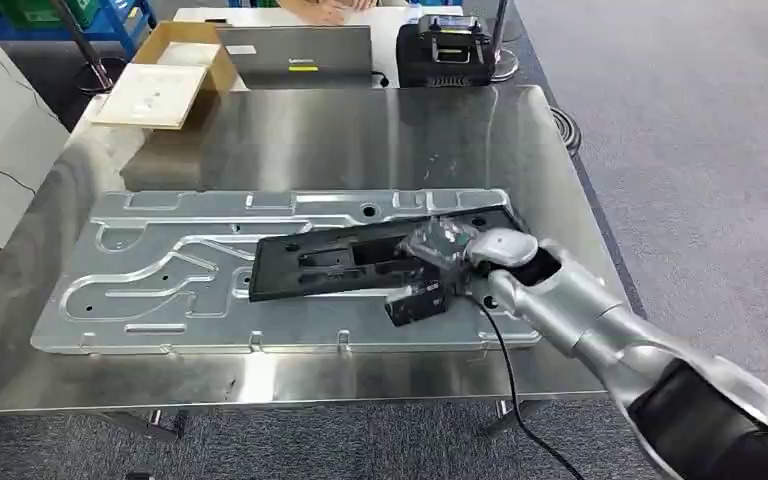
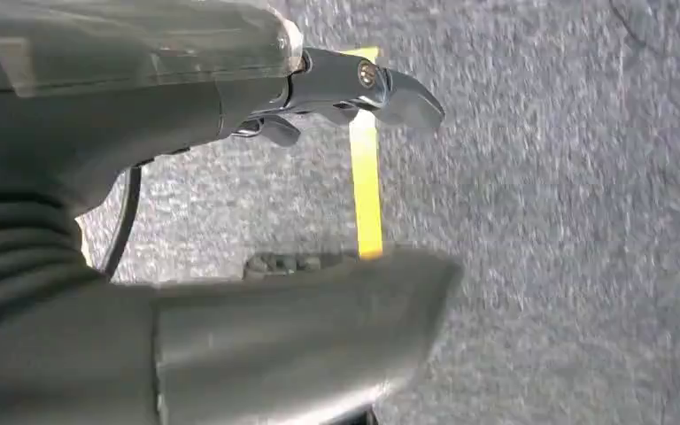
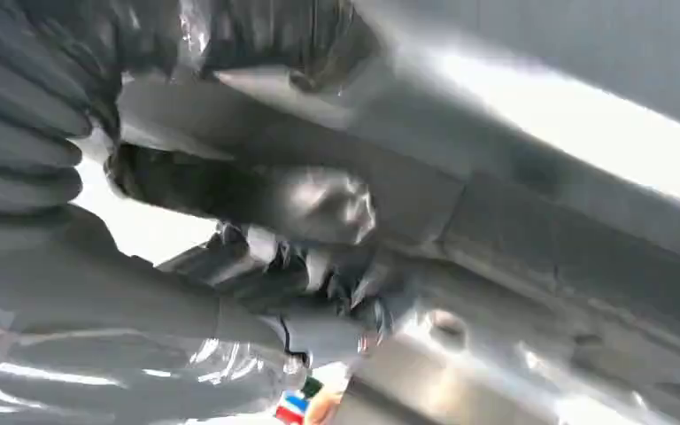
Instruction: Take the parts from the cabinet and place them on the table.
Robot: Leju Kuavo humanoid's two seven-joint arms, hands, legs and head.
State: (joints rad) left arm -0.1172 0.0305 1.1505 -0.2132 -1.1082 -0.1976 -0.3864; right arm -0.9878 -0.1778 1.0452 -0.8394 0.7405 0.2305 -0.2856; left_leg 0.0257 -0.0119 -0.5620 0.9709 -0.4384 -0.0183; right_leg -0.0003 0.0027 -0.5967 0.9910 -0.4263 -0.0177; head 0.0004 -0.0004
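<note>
One flat black part (image 1: 345,262) (angular, matte) on ribbed silver panel (image 1: 160,280).

Black part (image 1: 345,262) apparently atop plate (image 1: 160,280)

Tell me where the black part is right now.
In the head view the black part lies on the large silver plate on the steel table, right of centre, with the right hand over its right half.

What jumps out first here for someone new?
A big silver metal plate lies flat across the steel table, with a black part on top of it. The right hand is moving over that part's right half. A laptop sits at the far edge.
</note>
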